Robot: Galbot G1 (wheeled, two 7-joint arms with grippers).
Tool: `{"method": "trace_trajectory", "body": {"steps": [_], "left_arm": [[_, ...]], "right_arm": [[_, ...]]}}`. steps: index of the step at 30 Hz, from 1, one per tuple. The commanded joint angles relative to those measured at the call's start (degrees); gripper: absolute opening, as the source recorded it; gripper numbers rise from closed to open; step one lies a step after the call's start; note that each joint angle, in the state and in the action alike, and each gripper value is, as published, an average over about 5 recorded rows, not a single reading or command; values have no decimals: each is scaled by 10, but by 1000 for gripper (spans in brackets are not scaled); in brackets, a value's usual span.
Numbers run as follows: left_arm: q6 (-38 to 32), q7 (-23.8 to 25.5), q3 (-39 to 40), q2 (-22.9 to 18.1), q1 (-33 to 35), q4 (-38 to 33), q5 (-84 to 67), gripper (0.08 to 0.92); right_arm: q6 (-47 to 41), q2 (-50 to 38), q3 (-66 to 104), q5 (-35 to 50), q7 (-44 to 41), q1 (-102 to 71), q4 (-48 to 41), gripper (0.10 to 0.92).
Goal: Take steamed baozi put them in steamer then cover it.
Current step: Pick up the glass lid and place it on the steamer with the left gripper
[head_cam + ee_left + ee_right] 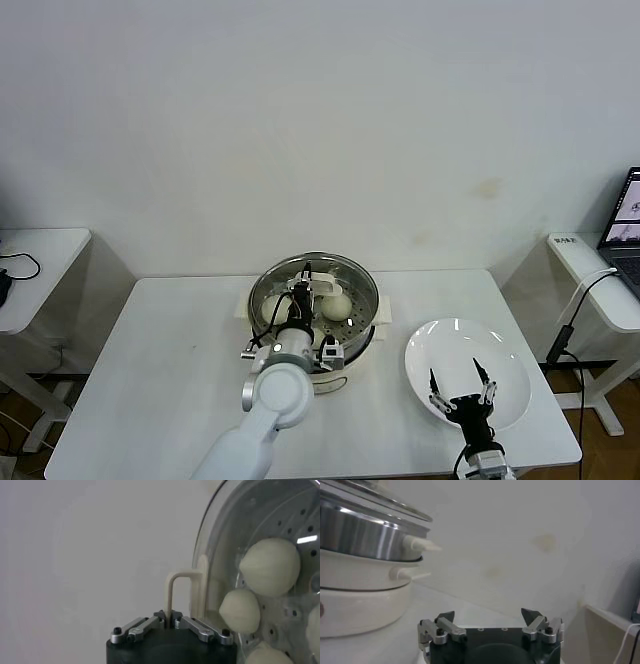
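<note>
The steamer [366,283], a shiny steel pot on a cream base, stands mid-table. The clear glass cover [345,272] lies over its top. My left gripper [303,291] is above it, shut on the cover's cream handle [320,284]. In the left wrist view the gripper [168,618] pinches the thin handle bar [170,592], and several steamed baozi [270,566] show through the glass [235,535] on the perforated tray. Some baozi [337,306] show in the head view. My right gripper [462,386] hangs open and empty over the white plate [505,355].
The right wrist view has the steamer's steel wall [365,536] and cream base [360,605] close beside my open right gripper [489,618]. Side tables stand at the left [40,270] and right [590,280], the right one with a laptop [625,225] and cables.
</note>
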Motion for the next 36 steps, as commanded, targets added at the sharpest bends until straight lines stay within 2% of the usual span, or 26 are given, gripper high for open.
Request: {"method": "trace_trajectory", "body": {"steps": [1,29,32,36], "left_arm": [[-1,4,0,-16,0,11,14,147],[-13,-22,-18,-27,16,20,11,151],[-14,-24,-21,-27,20,15,13,198],[-15,-24,-22,-24,30,-2,11,315]], "right_arm": [[0,0,-1,-2,0,-1,0,823],[2,-5,-5,-1,-2,-4,0,822],[2,-5,-6,-2,-3,-5,0,823],[2,-5,-6,-2,-3,-6,1,823]]}}
